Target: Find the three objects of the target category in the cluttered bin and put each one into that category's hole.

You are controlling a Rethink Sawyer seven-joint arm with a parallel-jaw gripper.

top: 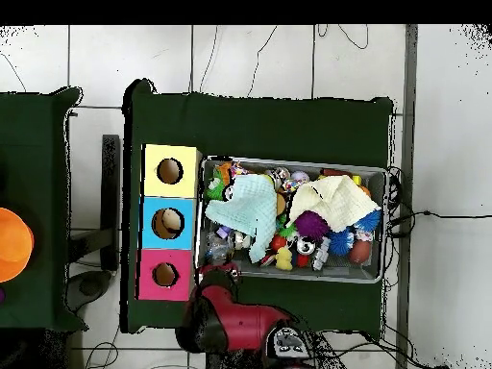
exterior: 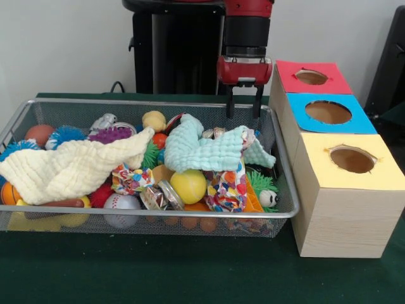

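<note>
The arm (exterior: 247, 28) is a black cylinder capped by glossy red housings; its claw (exterior: 243, 111) has two thin black fingers (set on a red block).

Cluttered wire bin (top: 377, 176) beside three-holed box (top: 147, 221)

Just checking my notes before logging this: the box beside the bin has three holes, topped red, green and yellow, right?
Not quite. The middle top is blue, not green, as the front view shows. The box beside the bin does have three holes, the others red and yellow.
</note>
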